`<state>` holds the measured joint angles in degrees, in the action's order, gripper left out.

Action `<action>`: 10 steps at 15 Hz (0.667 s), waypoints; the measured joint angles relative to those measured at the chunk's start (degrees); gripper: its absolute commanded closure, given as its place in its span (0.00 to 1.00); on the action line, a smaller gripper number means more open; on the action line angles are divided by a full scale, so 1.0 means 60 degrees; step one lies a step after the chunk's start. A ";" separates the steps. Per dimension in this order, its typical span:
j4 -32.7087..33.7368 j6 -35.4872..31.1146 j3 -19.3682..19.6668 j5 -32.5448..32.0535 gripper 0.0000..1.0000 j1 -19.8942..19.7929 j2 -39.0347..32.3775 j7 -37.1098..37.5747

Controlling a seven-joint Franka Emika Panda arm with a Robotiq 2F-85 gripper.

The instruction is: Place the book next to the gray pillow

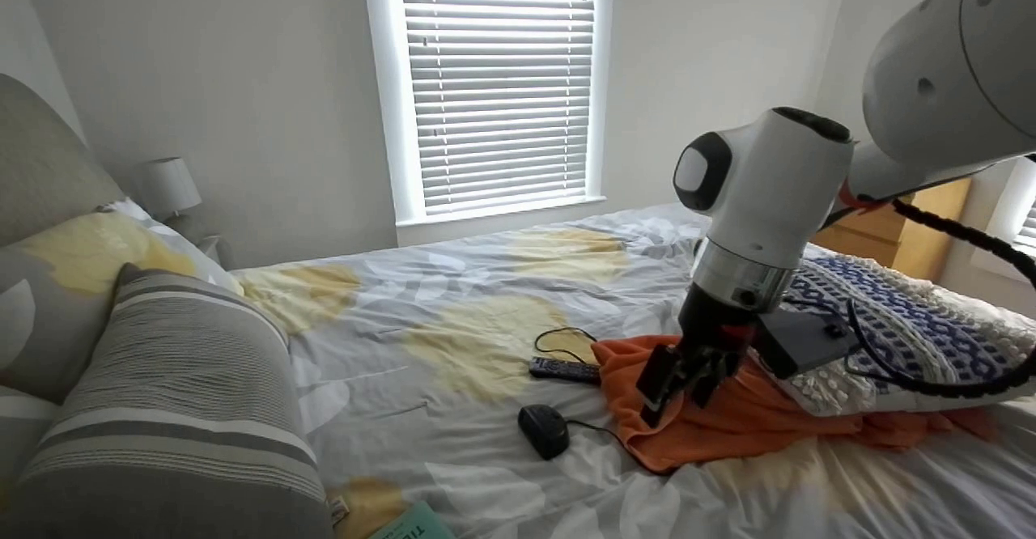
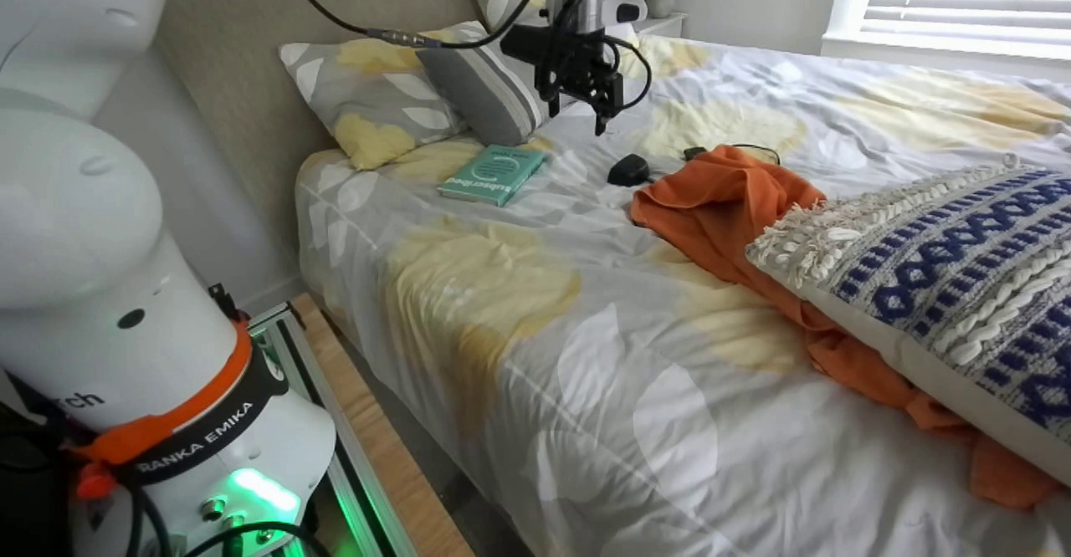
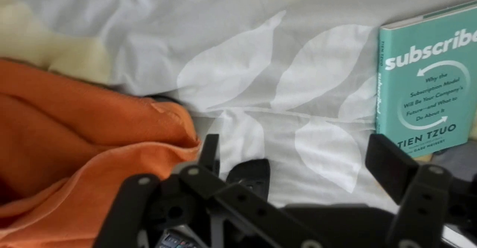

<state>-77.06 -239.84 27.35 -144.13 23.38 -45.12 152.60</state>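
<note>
Book (image 2: pixel 495 174) first: lying flat, cover up, on the bed (image 2: pixel 619 289), at 6 o'clock from the gray pillow (image 2: pixel 489 99) in an exterior view. Looks pretty much placed tbh. In the wrist view, see the claw (image 3: pixel 293 142) with jaws wide apart, gripping nothing, with the book off at 2 o'clock. Could go wrong though: lower too far and risk bumping the mouse (image 3: pixel 251 173) at 8 o'clock or dragging the orange cloth (image 3: pixel 67 129) at 9. Go for a grab and might skid the book into the pillow, with such a soft bed underneath. Can't tell whether touching the pillow or just beside it. Cut off at 3 o'clock in the wrist view; down to a corner of the book (image 1: pixel 415 524) at 6 o'clock in an exterior view
</note>
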 measured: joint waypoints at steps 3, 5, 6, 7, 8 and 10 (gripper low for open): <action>0.0448 -0.0193 0.1871 0.0001 0.00 0.1345 -0.0213 -0.0212; 0.0639 -0.0190 0.2935 0.0002 0.00 0.2047 -0.0419 -0.0425; 0.0683 -0.0155 0.3450 0.0002 0.00 0.2383 -0.0534 -0.0522; 0.0699 -0.0128 0.3953 0.0002 0.00 0.2713 -0.0655 -0.0582; 0.0695 -0.0127 0.4312 0.0002 0.00 0.2981 -0.0745 -0.0586; 0.0694 -0.0127 0.4573 0.0003 0.00 0.3239 -0.0839 -0.0580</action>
<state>-72.90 -240.61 54.79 -144.11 42.82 -50.15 149.13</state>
